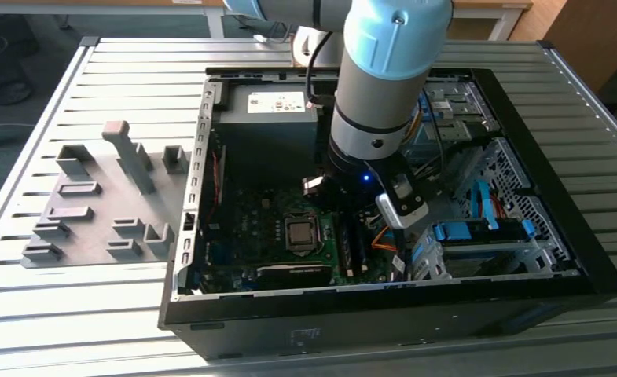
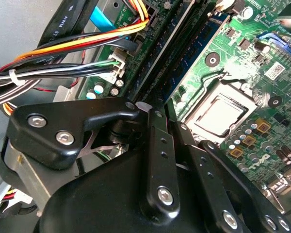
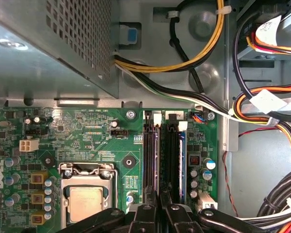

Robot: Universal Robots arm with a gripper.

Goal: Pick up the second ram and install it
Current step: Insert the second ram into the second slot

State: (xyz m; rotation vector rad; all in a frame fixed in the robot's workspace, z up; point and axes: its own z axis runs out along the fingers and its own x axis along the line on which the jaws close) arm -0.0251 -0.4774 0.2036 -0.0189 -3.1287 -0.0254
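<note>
1. The hand (image 3: 160, 213) hangs low inside the open computer case (image 1: 560, 259), right over the motherboard's memory slots (image 3: 161, 155).
2. Its fingers (image 2: 160, 145) are closed edge-on around the second ram (image 2: 191, 58), aligned along a slot for seating.

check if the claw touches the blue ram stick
Cannot tell: in the first wrist view the claw overlaps the blue ram stick's end, hiding any contact.
</note>
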